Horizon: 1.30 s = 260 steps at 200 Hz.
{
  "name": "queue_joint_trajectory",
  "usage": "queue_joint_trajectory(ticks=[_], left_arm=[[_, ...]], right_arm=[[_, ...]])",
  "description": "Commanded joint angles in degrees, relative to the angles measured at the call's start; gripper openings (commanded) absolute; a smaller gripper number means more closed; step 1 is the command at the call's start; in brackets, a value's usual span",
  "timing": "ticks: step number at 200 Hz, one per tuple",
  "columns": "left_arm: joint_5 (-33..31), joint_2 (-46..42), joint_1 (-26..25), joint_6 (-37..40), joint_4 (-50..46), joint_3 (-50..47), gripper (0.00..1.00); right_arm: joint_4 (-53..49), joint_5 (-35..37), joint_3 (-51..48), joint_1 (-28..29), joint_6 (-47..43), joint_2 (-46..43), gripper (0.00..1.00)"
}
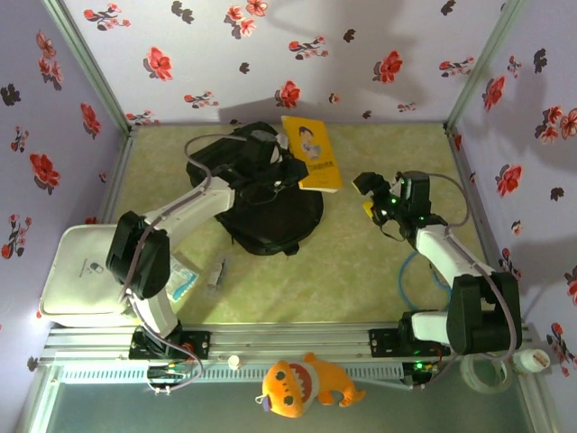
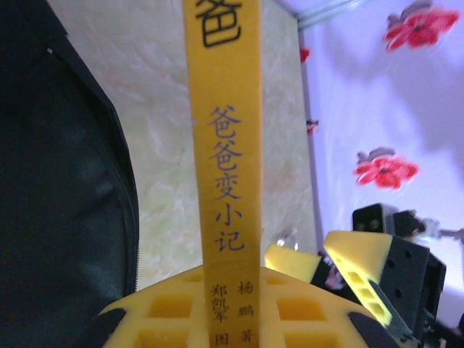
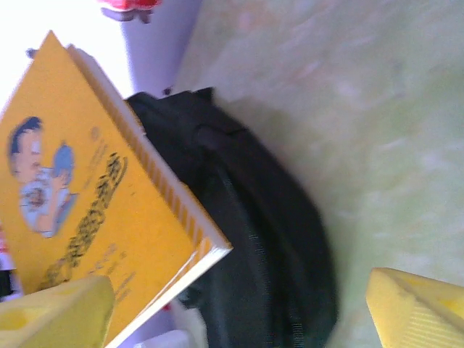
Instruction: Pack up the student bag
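Yellow pads of the left gripper (image 2: 233, 313) sit closest to the lens, pinching the bottom of a yellow book (image 2: 225, 145) by its spine, so the book rises away from the wrist. Just left of the book lies the bag (image 2: 58, 203), black fabric with a zip line running along its curved edge.

From above, the bag rests flat on the table (image 1: 361, 271), and the left gripper hangs over the bag's far right part, with the book leaning out past the bag's right edge. The right gripper (image 1: 372, 197) is well apart to the right of the bag, its 2 fingers spread with nothing between them, facing bag and book.

My judgement is that the bag is soft and limp: it should sag, fold and slide on the table rather than keep its shape, and its mouth will likely fall closed unless held. It looks light while unfilled. Good places to take hold would be the fabric edge beside the zip or a strap. Whether the zip is open I cannot tell.
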Motion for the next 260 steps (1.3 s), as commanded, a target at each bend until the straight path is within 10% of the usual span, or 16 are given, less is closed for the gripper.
queue_joint_trajectory(ticks=[1, 127, 260], left_arm=[[0.08, -4.16, 0.82, -5.74, 15.35, -3.92, 0.00], [0.68, -5.61, 0.23, -13.43, 33.78, -9.77, 0.00], [0.39, -6.01, -0.52, -15.50, 35.37, -10.61, 0.00]], right_arm=[[11.68, -3.65, -0.10, 4.15, 9.30, 0.87, 0.94], [38.75, 3.28, 1.19, 13.64, 26.25, 8.53, 0.91], [45.06, 10.33, 3.63, 15.46, 26.62, 11.94, 0.28]])
